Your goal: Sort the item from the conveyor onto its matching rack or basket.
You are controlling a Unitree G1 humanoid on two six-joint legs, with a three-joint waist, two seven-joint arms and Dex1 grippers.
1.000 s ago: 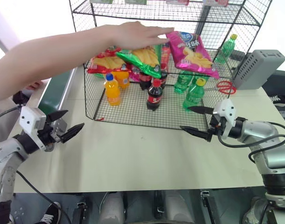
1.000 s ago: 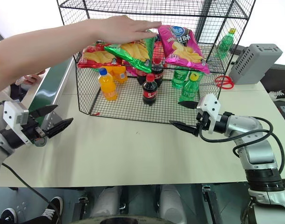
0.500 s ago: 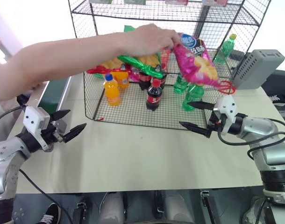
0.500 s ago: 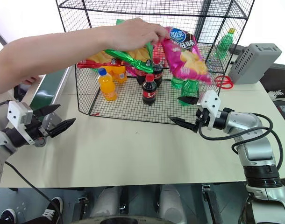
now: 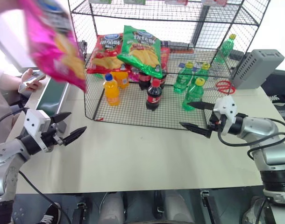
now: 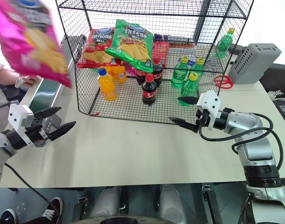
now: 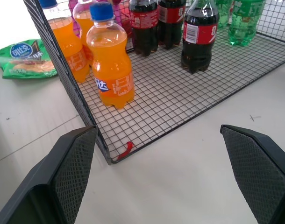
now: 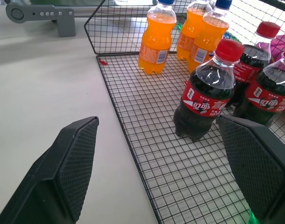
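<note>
Pink crisps bag (image 5: 56, 42): blurred, in the air at upper left of the head view, above the conveyor (image 5: 53, 95), touching neither gripper. Whatever holds it is cut off by the frame's edge. You have open beige table (image 5: 147, 154) across the lower centre, between both grippers. Left gripper (image 5: 67, 129) at lower left, fingers apart, empty. Right gripper (image 5: 195, 117) at centre right, fingers apart, empty, just before the black wire rack (image 5: 133, 119) front edge. Orange soda bottle (image 7: 112, 63) stands inside near the rack's corner.
</note>
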